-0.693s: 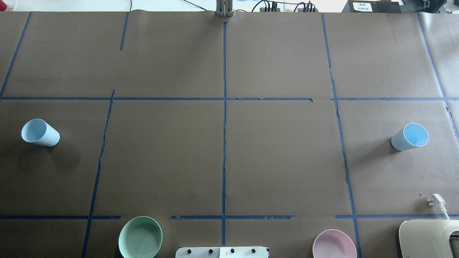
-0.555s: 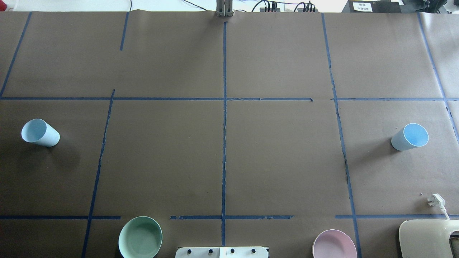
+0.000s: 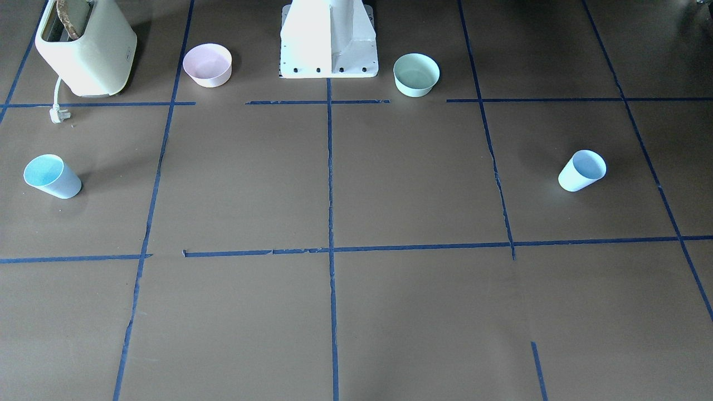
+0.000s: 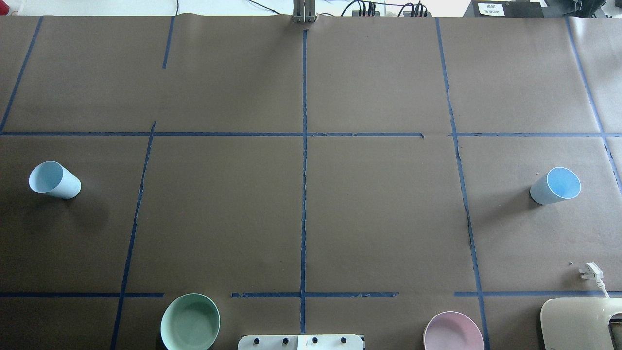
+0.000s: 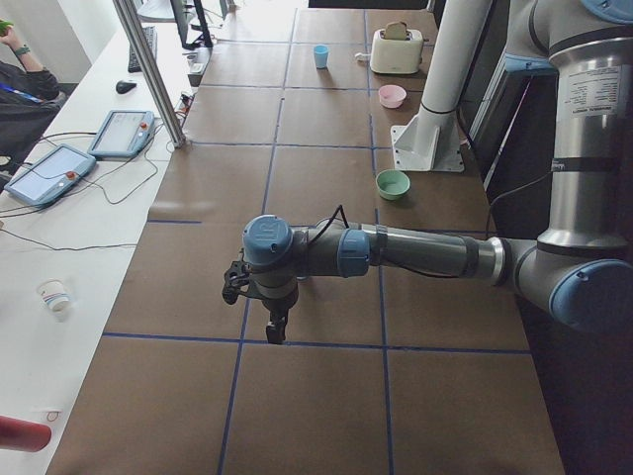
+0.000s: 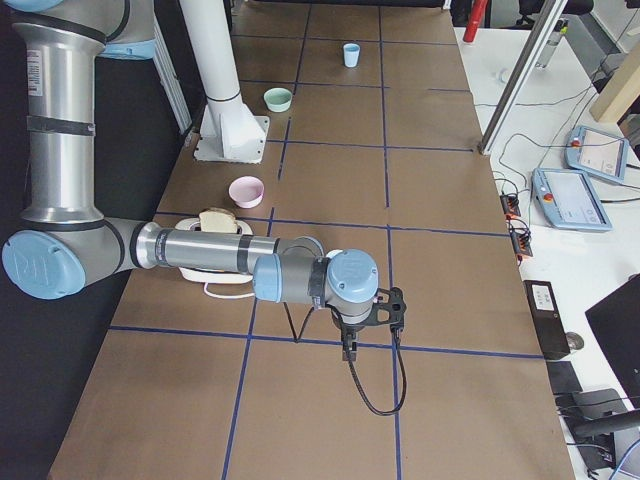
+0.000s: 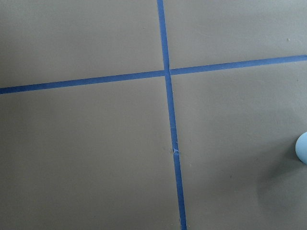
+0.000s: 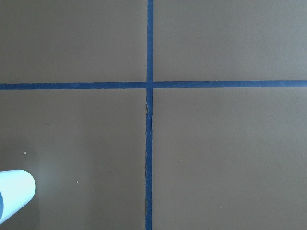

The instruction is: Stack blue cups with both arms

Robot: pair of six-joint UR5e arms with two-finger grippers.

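Apart, two blue cups (image 4: 54,180) (image 4: 555,185), white label (image 4: 491,8) unreadable

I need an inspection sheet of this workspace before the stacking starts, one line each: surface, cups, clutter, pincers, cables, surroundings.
Surface: table covered in brown paper, marked with blue tape; nothing spilled seen.
Job's things: left cup and right cup stand far apart at opposite ends, not stacked.
Clutter: green bowl and pink bowl, both empty; toaster with bread in it.
Pincers: left pincer and right pincer point down over the table; open or shut cannot be told.
Cables: toaster's plug lies loose on the table; black cable loops below the right pincer.
Surroundings: pendants on the bench; a person beside it.
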